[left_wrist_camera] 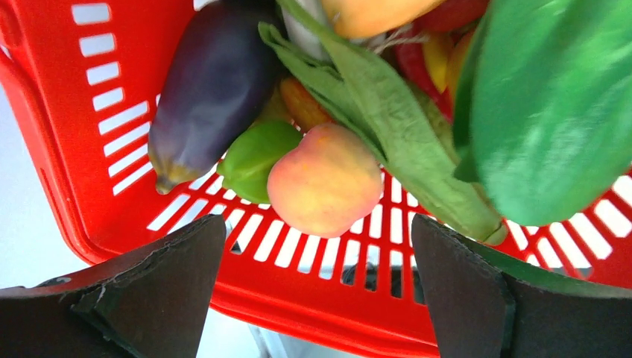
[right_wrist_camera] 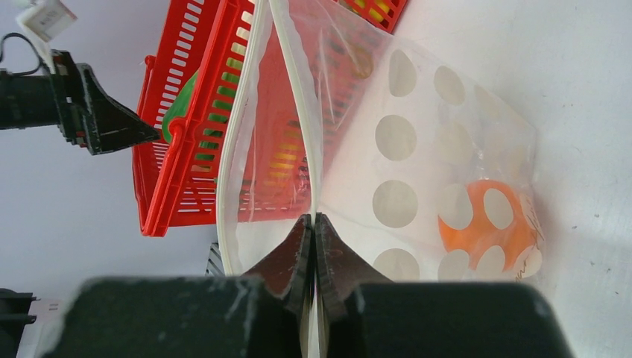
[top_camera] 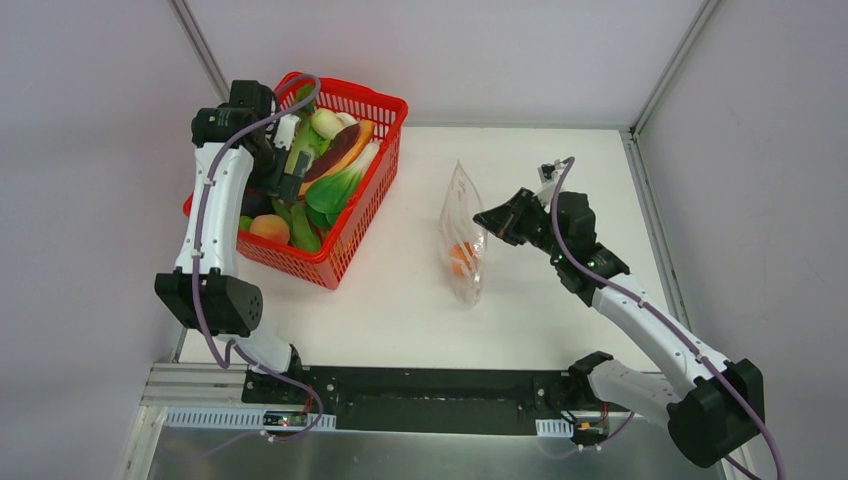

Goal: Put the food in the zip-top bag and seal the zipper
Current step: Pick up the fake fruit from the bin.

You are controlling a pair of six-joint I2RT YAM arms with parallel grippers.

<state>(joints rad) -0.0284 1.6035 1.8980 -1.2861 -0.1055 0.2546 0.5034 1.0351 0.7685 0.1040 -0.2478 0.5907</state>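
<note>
The bag (top_camera: 463,240) is being held up on the bench (top_camera: 560,320), right of the basket (top_camera: 362,215), one lip of its gaping zipper (right_wrist_camera: 240,149) being pinched by the closed right end effector (right_wrist_camera: 313,227). Only the orange fruit (right_wrist_camera: 484,224) is lying inside. The left end effector (left_wrist_camera: 317,246) is being held open over the remaining food (left_wrist_camera: 324,179), so filling and sealing are judged outstanding.

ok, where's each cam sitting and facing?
Top external: above, behind the bases, looking down at the table; left arm, right arm show.
Left wrist: over the red basket, looking in past the open left gripper.
Right wrist: faces the zip-top bag; right gripper shut on its rim.
Shared: red basket in all three.
</note>
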